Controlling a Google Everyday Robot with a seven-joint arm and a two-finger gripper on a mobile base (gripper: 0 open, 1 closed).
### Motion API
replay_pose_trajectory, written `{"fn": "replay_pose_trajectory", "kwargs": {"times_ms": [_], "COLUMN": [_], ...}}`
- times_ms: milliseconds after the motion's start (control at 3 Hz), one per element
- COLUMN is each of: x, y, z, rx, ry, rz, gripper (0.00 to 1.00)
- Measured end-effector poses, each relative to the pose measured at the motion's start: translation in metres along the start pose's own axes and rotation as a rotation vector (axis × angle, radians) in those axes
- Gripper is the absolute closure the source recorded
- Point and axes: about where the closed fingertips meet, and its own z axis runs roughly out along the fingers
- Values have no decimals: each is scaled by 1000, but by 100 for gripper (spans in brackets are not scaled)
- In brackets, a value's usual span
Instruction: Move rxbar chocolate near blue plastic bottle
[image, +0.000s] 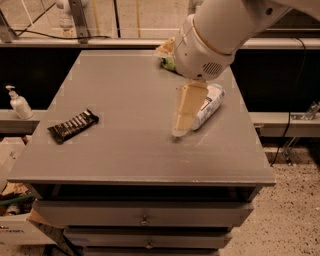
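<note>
Camera view: a grey table (125, 150) carries everything. The white arm (220, 30) fills the upper right. Its gripper (183, 117) hangs over the table's middle, overlapping the lying blue plastic bottle (209, 105); it is apart. The rxbar chocolate (73, 125) lies well apart, near the left edge.

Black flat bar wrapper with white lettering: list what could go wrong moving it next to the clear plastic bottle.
1. The gripper hangs over the right half of the grey table, close by the lying clear plastic bottle; swinging away low might roll it.
2. The flat black bar wrapper lies near the table's left edge; a slipped pinch could push it off.
</note>
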Motion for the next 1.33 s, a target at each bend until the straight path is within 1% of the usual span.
{"fn": "replay_pose_trajectory", "kwargs": {"times_ms": [333,667,1000,1333], "x": [0,3,-11,-34], "y": [0,-15,-37,-51], "z": [0,8,36,73], "rx": [0,3,-8,-48], "ry": [0,-25,-59,-78], "rz": [0,-13,-55,-99], "gripper": [0,0,0,0]}}
